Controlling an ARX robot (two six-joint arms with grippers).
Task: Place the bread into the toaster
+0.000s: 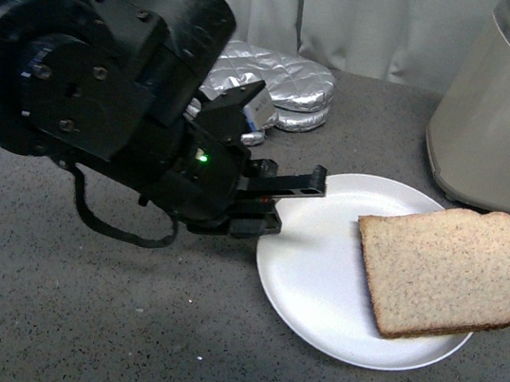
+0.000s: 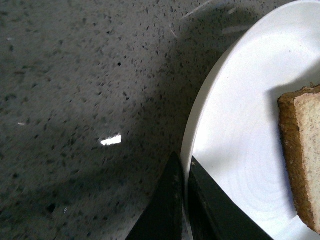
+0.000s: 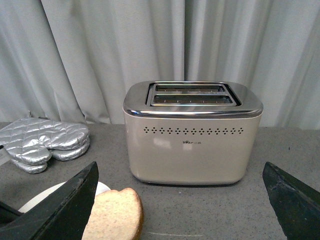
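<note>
The left hand is clenched: in its wrist view the two dark fingers lie almost together, with only a thin slit between them. Their tips sit at the left rim of the white plate; whether they touch the rim cannot be told. The left arm's bulky black body fills the left side of the front view, low over the grey speckled desk.

The right hand is released, its two black fingers spread wide apart with nothing between them.

The bread lies on the right part of the plate, well apart from the left hand. It is a single brown slice with a darker crust, and its right end overhangs the plate's rim. In the right wrist view its rounded end shows just beside one of the spread fingers; contact there cannot be told.

The toaster stands upright on the desk behind the plate, toward the right, its two dark slots open in the chrome top. Silver quilted oven mitts lie stacked further left, near the pale curtain.
</note>
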